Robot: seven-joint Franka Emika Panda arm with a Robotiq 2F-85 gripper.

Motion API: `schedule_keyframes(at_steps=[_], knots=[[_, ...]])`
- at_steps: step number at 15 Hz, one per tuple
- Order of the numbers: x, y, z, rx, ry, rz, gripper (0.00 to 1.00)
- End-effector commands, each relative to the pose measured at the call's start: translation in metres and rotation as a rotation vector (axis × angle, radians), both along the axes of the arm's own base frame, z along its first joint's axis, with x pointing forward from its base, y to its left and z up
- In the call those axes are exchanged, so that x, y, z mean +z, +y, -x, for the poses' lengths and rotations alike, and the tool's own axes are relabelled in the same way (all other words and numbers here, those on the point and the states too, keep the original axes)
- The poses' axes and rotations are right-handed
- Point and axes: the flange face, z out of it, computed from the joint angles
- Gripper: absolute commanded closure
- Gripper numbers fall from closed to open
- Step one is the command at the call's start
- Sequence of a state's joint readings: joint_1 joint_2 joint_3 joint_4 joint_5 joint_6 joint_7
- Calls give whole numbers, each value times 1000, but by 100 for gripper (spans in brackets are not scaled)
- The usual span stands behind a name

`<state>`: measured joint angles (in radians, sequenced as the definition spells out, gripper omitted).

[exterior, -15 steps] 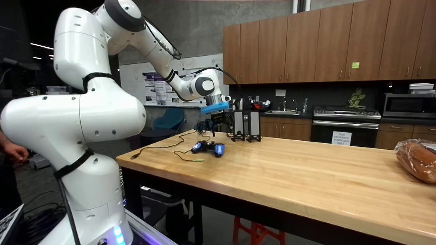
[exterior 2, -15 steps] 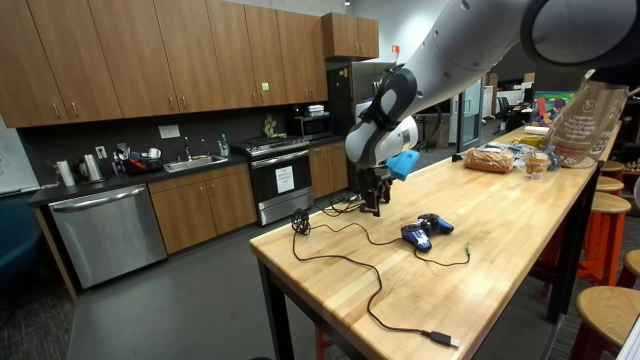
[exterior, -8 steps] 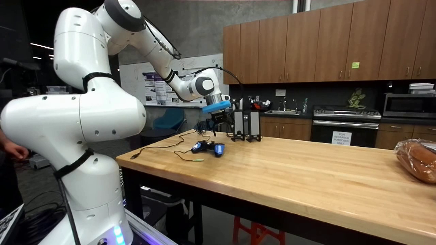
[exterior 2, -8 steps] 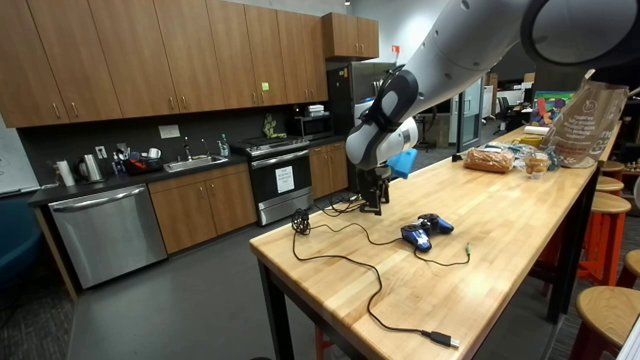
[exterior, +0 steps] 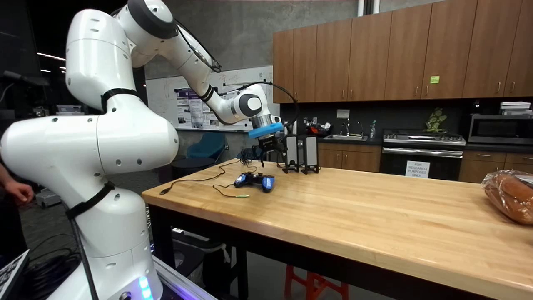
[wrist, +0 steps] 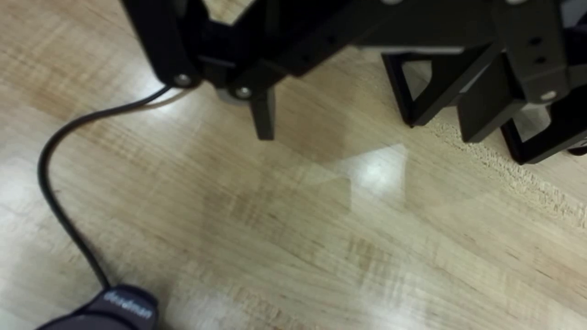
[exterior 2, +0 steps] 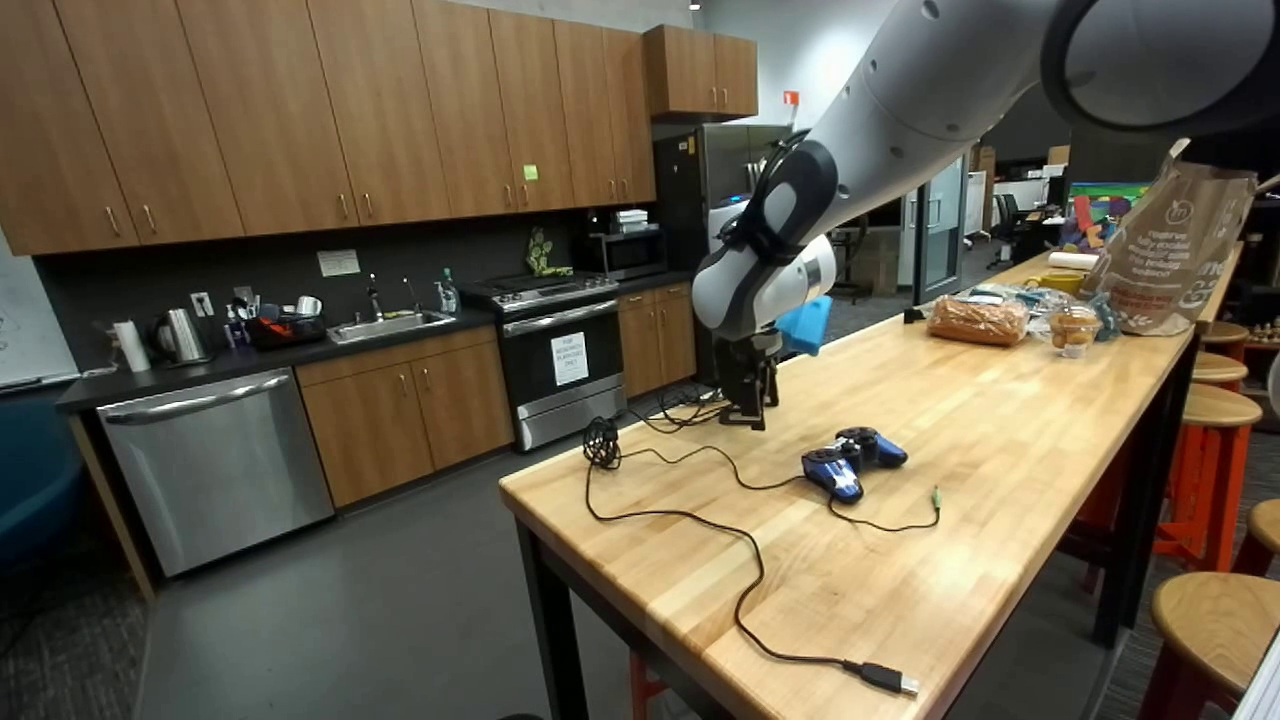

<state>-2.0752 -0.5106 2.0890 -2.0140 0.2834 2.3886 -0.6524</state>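
Wrist view shows my dark, jointed, metal-looking fingers [wrist: 265, 117] spread wide above the pale wooden desk [wrist: 275, 220], nothing in their grip. The curvy blue-and-black plastic game controller [exterior 2: 850, 455] lies on the desk near me, not touching, in both exterior views; my wrist camera only catches a dark bit of it, lower left, where a thin black cable [wrist: 43, 169] meets its edge. Looks like it'd be light, stiff all over and kinda slick on those rounded blue grips. I'd hold it across the dark middle or around one grip, and watch the cable, cause I can't tell if it's attached or just tucked under.

Two tall, boxy black speakers [exterior: 310, 152] with grey fronts stand just beside me in an exterior view. Those open black feet [wrist: 431, 103] by one finger look like theirs; can't tell if I'm brushing them. My guess: heavier, rigid, a bit tippy on such skinny feet, so I'd take one across its narrow body, low down, and keep off the grey front.
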Motion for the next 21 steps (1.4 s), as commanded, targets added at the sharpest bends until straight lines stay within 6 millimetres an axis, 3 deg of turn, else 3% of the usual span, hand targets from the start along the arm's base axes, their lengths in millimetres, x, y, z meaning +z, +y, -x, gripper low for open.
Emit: schedule_keyframes(at_steps=[1,21], knots=[[1,1,0,0,0,1,0],[1,-1,-3,44,-17,52,0]])
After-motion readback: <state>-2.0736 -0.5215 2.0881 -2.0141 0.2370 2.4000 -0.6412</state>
